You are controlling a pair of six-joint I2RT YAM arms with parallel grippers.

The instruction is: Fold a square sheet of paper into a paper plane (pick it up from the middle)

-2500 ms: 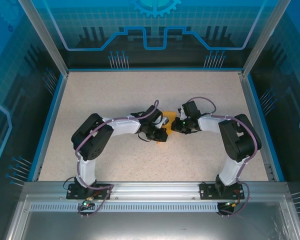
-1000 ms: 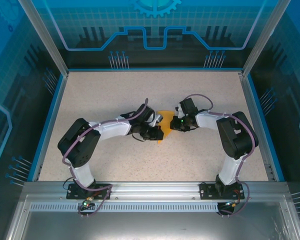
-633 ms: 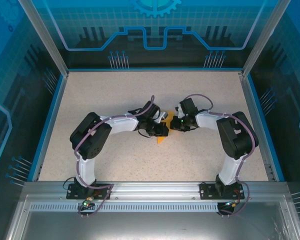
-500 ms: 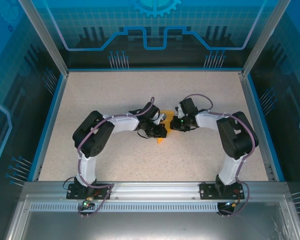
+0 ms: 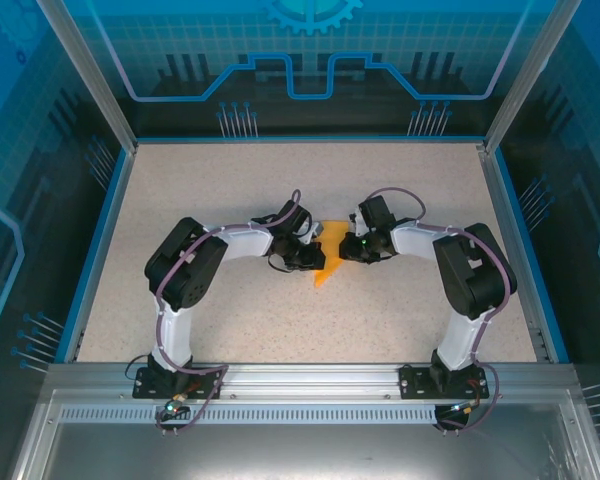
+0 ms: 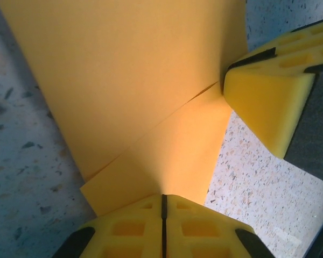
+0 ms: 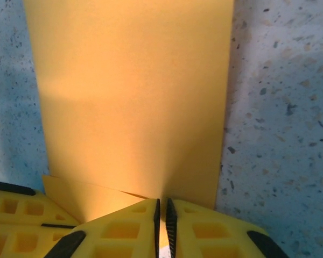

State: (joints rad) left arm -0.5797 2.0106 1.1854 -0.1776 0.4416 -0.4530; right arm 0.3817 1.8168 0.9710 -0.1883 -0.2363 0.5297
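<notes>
The orange-yellow sheet of paper (image 5: pixel 327 270) is folded into a layered, pointed wedge like a paper plane and lies at mid-table between both grippers, its tip toward the near edge. My left gripper (image 5: pixel 313 258) is on its left side. In the left wrist view that gripper (image 6: pixel 163 196) is shut on the paper's (image 6: pixel 140 80) lower flap, below a diagonal fold edge. My right gripper (image 5: pixel 346 250) meets the sheet from the right. In the right wrist view its jaws (image 7: pixel 161 202) stand a thin slit apart at the edge of the paper (image 7: pixel 134 97).
The speckled tabletop (image 5: pixel 230 190) is bounded by a blue rim (image 5: pixel 98 240) and glass walls. A right-gripper finger (image 6: pixel 264 99) touches the paper's corner in the left wrist view. The left gripper's fingers (image 7: pixel 21 209) sit close beside the right one.
The left arm has pulled back toward the left and the paper's pointed tip now shows more. The right jaws have parted slightly; the left stays shut on the paper.
</notes>
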